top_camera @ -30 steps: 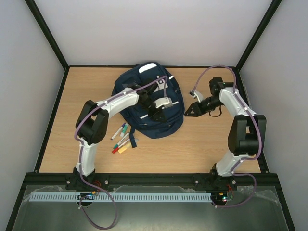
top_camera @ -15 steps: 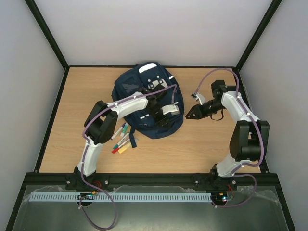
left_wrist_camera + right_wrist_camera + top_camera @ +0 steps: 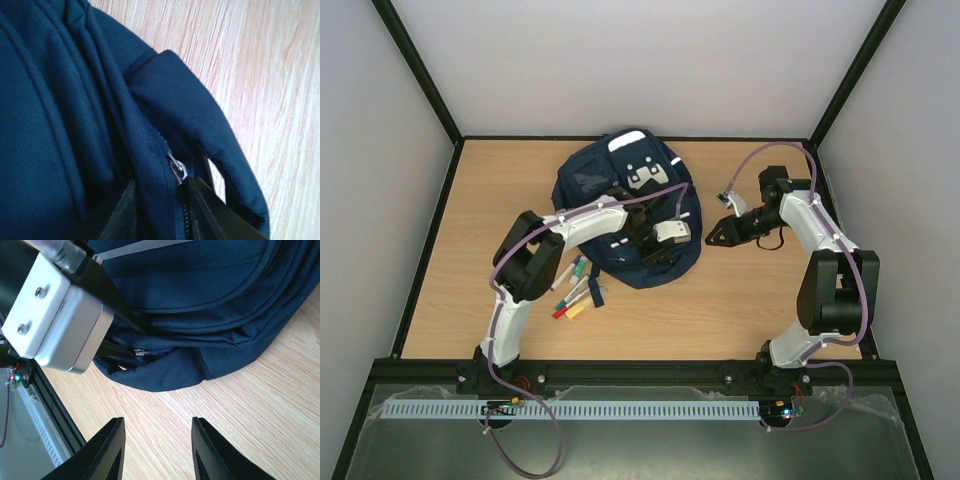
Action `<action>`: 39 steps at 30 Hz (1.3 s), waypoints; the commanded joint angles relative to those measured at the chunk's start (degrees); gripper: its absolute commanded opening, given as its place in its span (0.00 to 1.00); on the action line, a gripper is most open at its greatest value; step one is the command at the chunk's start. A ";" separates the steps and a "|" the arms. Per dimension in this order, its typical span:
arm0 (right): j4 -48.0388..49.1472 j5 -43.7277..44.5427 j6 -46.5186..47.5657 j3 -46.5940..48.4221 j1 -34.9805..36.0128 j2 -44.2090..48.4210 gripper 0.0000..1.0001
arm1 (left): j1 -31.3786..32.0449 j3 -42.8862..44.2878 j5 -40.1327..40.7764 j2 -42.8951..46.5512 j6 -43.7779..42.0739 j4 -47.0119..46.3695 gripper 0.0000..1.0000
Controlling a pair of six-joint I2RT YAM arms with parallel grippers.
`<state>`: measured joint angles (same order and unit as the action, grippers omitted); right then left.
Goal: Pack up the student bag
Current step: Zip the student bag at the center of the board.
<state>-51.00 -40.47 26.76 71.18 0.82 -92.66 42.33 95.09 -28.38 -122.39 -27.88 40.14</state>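
The student bag (image 3: 610, 195) is navy with white stripes and lies flat at the back middle of the table. My left gripper (image 3: 663, 243) reaches over the bag's near right edge. In the left wrist view its fingers (image 3: 212, 212) close round a fold of the bag's fabric (image 3: 150, 150), with the silver zip slider (image 3: 178, 170) just ahead of them. My right gripper (image 3: 712, 238) is open and empty over bare wood right of the bag. Its view shows the bag's edge (image 3: 200, 355), the zip slider (image 3: 141, 352) and the left gripper's body (image 3: 60, 320).
Several coloured markers (image 3: 575, 288) lie on the table near the bag's near left side, under the left arm. Black frame rails (image 3: 640, 368) edge the wooden table (image 3: 740, 310). Grey walls close in the left, right and back.
My left gripper has moved right and nearer along the bag's near right edge. My right arm has drawn back slightly, its gripper still open.
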 commanded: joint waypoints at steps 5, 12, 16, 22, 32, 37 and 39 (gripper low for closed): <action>-0.85 -2.24 1.37 -0.03 0.48 0.10 0.38 | -1.92 1.08 -0.70 0.53 1.86 2.35 0.05; -0.98 -2.37 6.19 2.58 3.75 -2.12 0.38 | -7.44 5.98 -20.49 0.97 7.11 1.27 0.03; -2.23 -3.61 6.47 7.74 5.77 -6.02 0.39 | -9.68 7.31 -29.45 0.48 11.10 -1.75 0.03; -4.32 -4.33 7.96 15.89 8.16 -12.43 0.44 | -10.55 7.84 -36.51 -0.34 14.25 -3.09 0.02; -7.17 -3.66 8.68 19.18 10.10 -14.66 0.39 | -12.74 8.61 -39.84 -2.30 18.94 -6.21 0.02; -8.18 -4.18 5.87 18.93 8.93 -10.21 0.45 | -13.18 9.06 -39.55 -2.25 18.08 -5.43 0.02; -9.08 -4.87 6.03 17.28 8.93 -9.30 0.44 | -13.38 9.23 -39.77 -2.20 17.78 -5.14 0.03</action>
<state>-55.16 -43.35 33.78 88.68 10.13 -106.17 30.63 100.90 -64.34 -125.49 -9.80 38.02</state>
